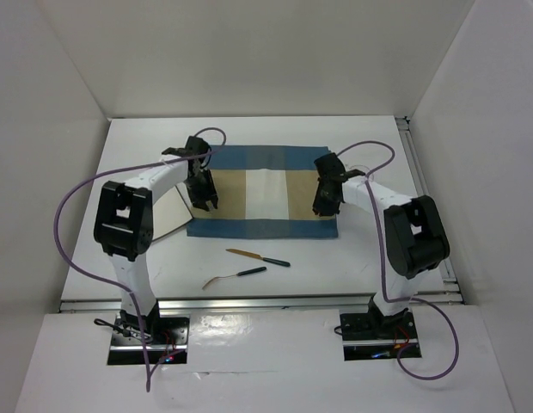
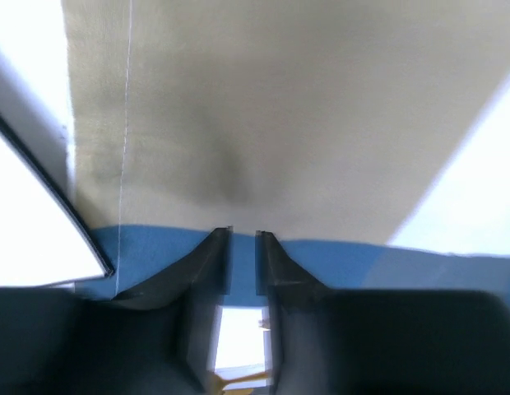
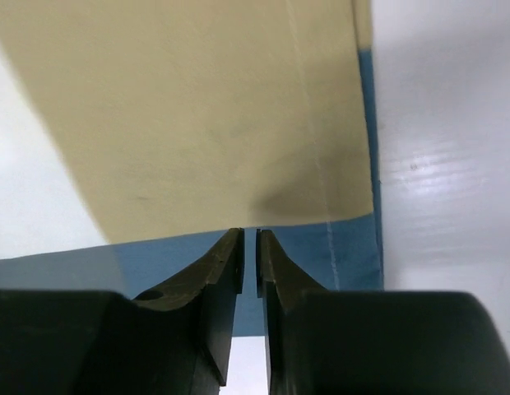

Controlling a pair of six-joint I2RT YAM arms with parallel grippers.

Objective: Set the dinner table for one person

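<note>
A blue-and-tan striped placemat lies flat on the white dinner table. My left gripper hovers over the mat's left part, near its front edge. In the left wrist view the left gripper has its jaws slightly apart, with the placemat, the white table and a bit of gold cutlery showing between them. My right gripper hangs over the mat's right end. In the right wrist view the right gripper shows a narrow gap above the placemat, holding nothing.
A white square plate lies left of the mat, partly hidden by the left arm, with its dark rim in the left wrist view. A gold knife and a gold fork with dark handles lie in front of the mat. White walls enclose the table.
</note>
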